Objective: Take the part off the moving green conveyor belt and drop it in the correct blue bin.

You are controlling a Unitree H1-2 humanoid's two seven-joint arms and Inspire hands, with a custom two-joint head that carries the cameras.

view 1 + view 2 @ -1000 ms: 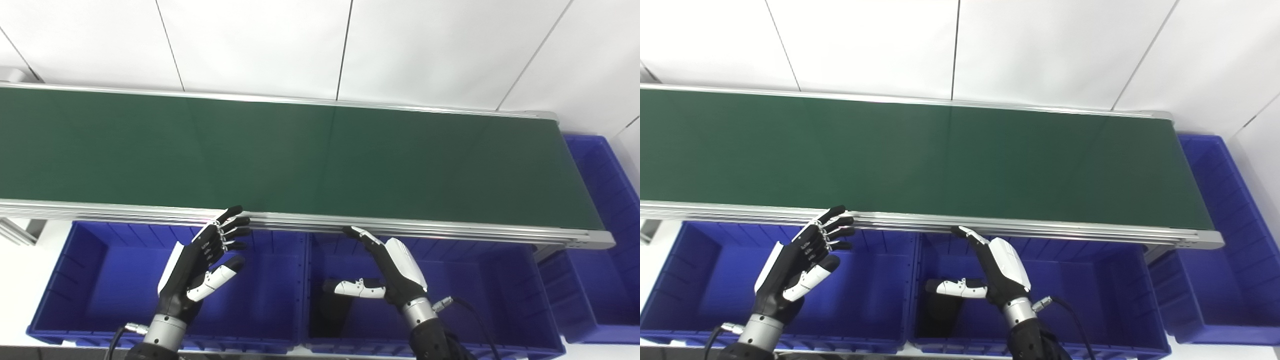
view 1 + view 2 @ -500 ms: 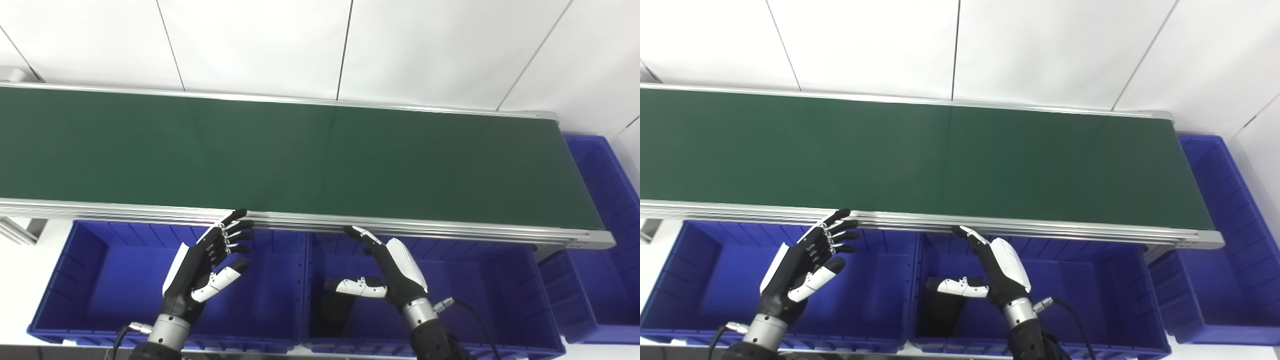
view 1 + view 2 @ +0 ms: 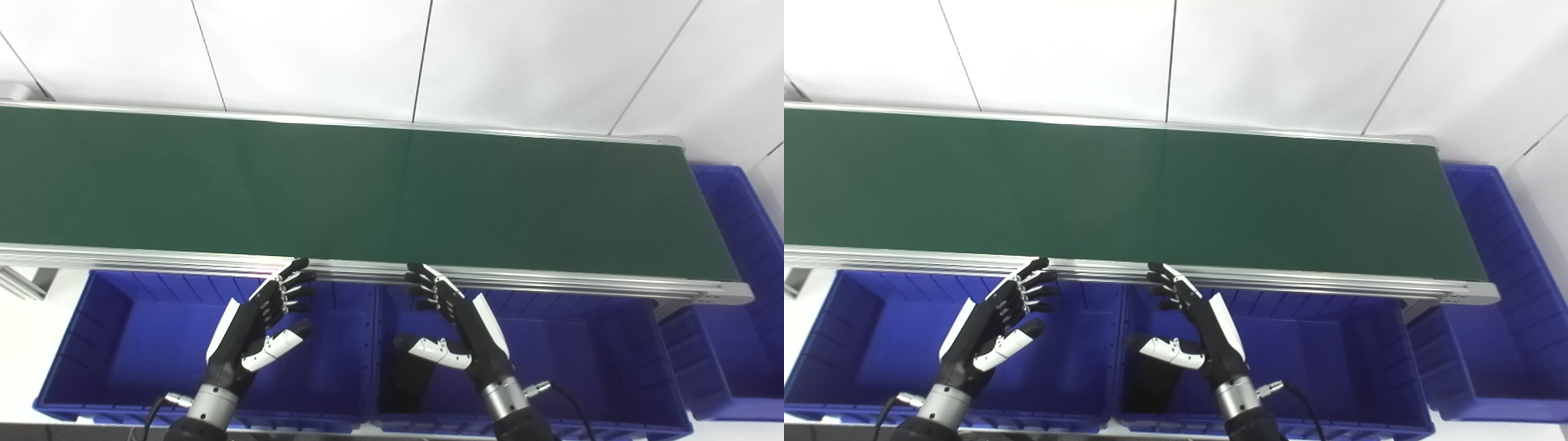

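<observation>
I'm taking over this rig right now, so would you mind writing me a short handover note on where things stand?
Left hand: open, empty, above the left blue bin, fingertips near the belt rail.
Right hand: open, empty, above the middle blue bin.
Green conveyor belt: no part in view.
A dark object lies in the middle bin; a third bin sits at the belt's right end.
Left: wait for a part, pick it, drop it.

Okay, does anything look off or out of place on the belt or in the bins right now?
Nothing looks damaged or spilled. One oddity: the green conveyor belt carries no part in view. Both the left hand and the right hand hover open over the blue plastic bins. A dark object lies in the middle bin.
</observation>
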